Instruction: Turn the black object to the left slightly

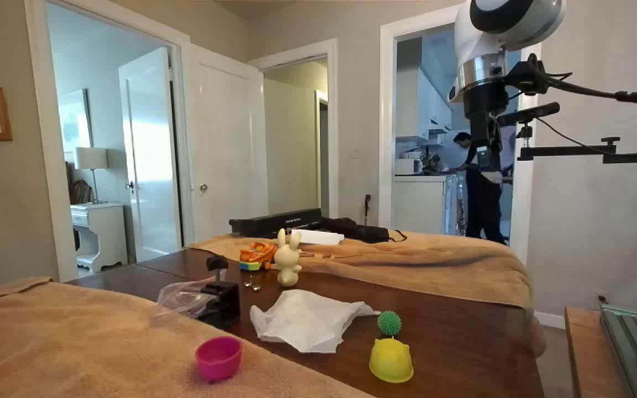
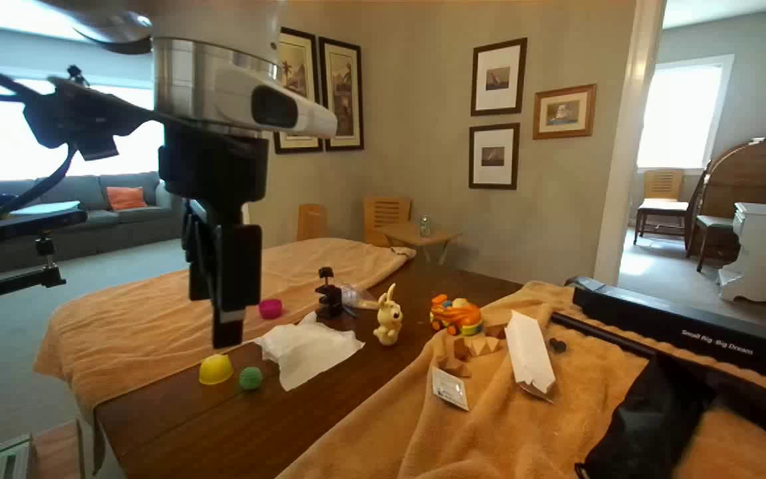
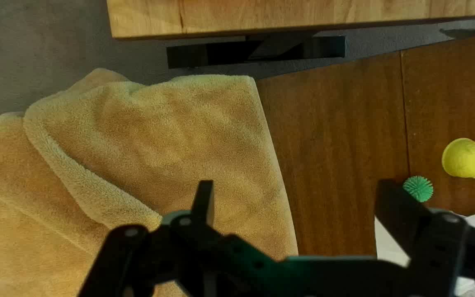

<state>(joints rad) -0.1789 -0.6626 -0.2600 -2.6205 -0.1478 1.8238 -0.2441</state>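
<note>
Black object [image 1: 231, 298] (angular), plush towel [image 3: 179, 140]; spiky ball [image 1: 389, 323]

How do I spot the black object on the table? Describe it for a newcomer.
Start at the brown wooden table; in an exterior view, the black object stands between the pink cup and the cream rabbit, next to crumpled clear plastic. Unlike those pale or bright neighbours, it is black and blocky, topped by a raised knob.
</note>
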